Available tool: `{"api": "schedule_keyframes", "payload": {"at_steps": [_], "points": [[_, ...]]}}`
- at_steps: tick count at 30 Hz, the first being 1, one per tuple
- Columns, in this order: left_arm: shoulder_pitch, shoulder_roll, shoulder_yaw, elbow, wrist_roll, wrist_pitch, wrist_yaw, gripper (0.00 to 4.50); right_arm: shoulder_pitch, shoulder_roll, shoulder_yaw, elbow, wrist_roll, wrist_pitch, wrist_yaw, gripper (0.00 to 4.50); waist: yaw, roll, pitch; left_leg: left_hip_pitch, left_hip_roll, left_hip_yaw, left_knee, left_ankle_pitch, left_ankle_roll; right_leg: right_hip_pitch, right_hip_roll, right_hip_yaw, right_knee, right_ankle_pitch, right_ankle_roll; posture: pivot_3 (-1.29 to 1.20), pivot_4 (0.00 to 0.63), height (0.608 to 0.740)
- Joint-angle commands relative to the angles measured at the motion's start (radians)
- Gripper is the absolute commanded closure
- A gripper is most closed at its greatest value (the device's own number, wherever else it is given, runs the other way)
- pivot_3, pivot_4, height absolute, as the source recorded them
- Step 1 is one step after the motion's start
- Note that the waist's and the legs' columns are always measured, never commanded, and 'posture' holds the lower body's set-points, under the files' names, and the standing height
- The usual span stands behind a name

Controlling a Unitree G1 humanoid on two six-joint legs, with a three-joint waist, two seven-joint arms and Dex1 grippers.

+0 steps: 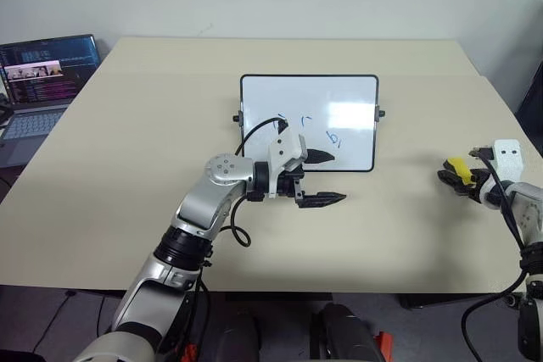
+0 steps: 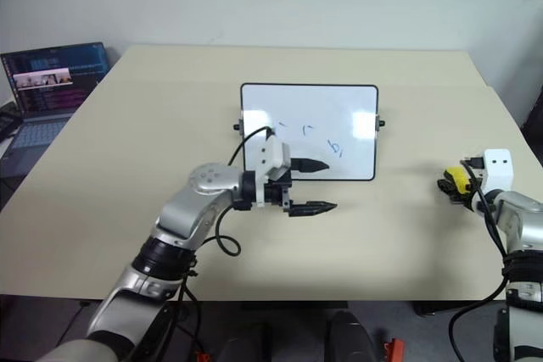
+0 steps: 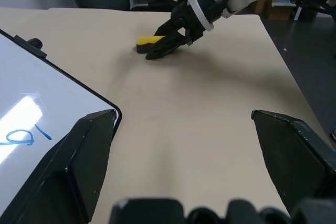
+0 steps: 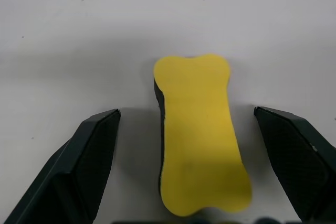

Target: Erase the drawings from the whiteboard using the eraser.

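**Operator:** I have the right gripper (image 1: 458, 177) out at the table's right side, fingers spread as wide as they go, one on each side of the eraser (image 4: 202, 135). From the wrist camera the yellow block lies flat on the table (image 1: 127, 175) between the two fingers (image 4: 79, 166), gaps on both sides, so nothing is gripped.

**Colleague:** And the other arm?

**Operator:** My left gripper (image 1: 327, 178) is parted too and empty, pointing across toward the right, hanging at the front edge of the whiteboard (image 1: 356, 95). One fingertip overlaps the board's lower rim in the head view; I can't tell whether it touches.

**Colleague:** Where's the board against the eraser?

**Operator:** The board lies mid-table, well apart from the eraser. The drawings (image 1: 335, 139) are thin blue strokes on its lower middle. A laptop (image 1: 38, 82) sits open at the far left corner.
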Motion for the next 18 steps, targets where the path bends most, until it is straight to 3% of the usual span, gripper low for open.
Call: {"api": "schedule_keyframes", "payload": {"at_steps": [1,18], "points": [[-0.022,0.001,0.022,-0.02,-0.013,-0.012,-0.005,0.0,-0.005,-0.004,-0.055,-0.042,0.029,-0.008,0.01,0.19,0.0,0.0,0.0,0.0,0.0,0.0,0.0,0.0,0.0,0.0,0.0,0.0,0.0,0.0,0.0,0.0,0.15,0.74],[-0.017,0.006,0.029,-0.022,-0.014,-0.011,0.0,0.0,-0.014,-0.007,-0.064,-0.064,0.0,-0.018,-0.035,0.19,0.0,0.0,0.0,0.0,0.0,0.0,0.0,0.0,0.0,0.0,0.0,0.0,0.0,0.0,0.0,0.0,0.15,0.74]]}}
